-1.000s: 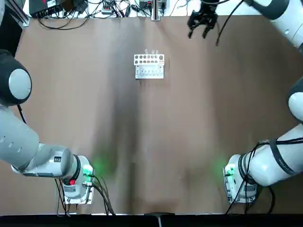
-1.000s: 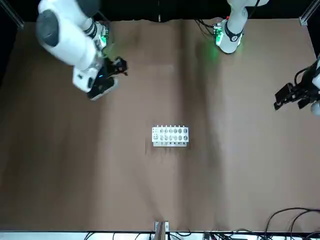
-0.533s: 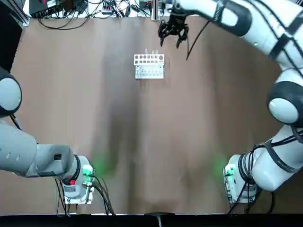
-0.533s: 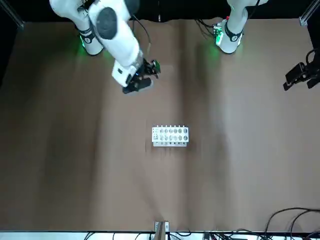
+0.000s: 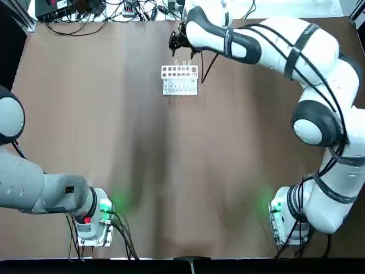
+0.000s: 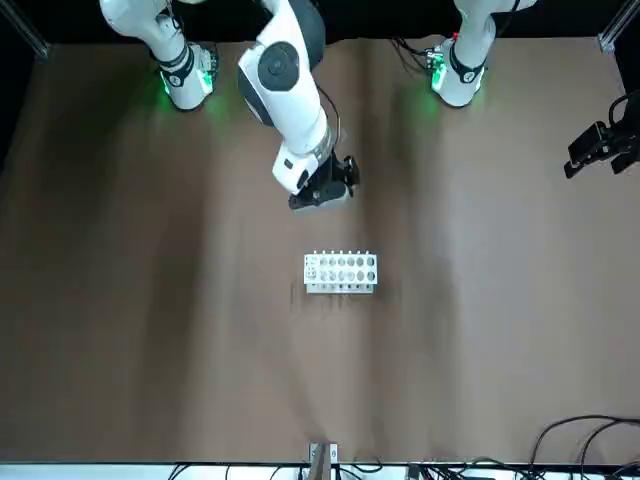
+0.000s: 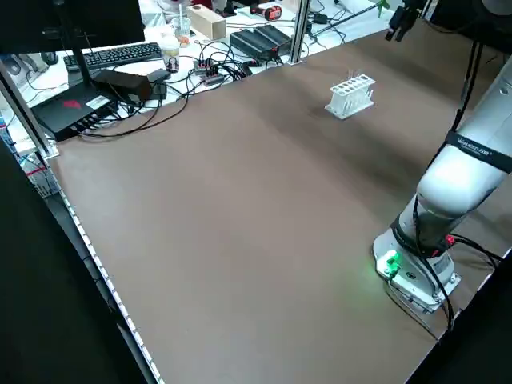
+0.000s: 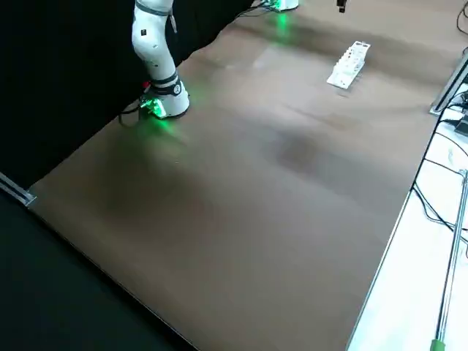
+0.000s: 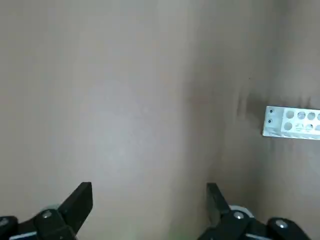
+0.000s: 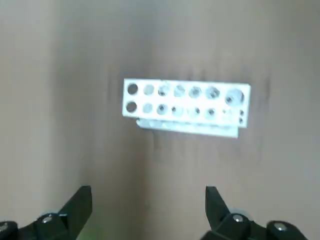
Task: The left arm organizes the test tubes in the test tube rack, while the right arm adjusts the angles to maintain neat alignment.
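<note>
The white test tube rack [image 5: 179, 80] stands on the brown table near its far edge, and is also visible in the front view [image 6: 341, 272]. A few thin clear test tubes [image 5: 182, 61] stick up from its far row. My right gripper [image 5: 181, 44] hovers just short of the rack's near side, open and holding nothing. In its wrist view the rack [image 10: 185, 106] lies ahead of the open fingers [image 10: 75, 207]. My left gripper [image 6: 596, 155] hangs far off at my left side, open and empty. Its wrist view catches the rack [image 9: 292, 122] at the picture's edge.
Cables, a keyboard and black boxes [image 7: 120, 80] crowd the bench beyond the table's far edge. Both green-lit arm bases [image 5: 94, 214] [image 5: 285, 214] stand at the near edge. Brown tabletop [image 5: 182, 160] stretches between the bases and the rack.
My right arm has swung from the right leftward to just short of the rack. The left gripper has drifted slightly outward. The rack has not moved.
</note>
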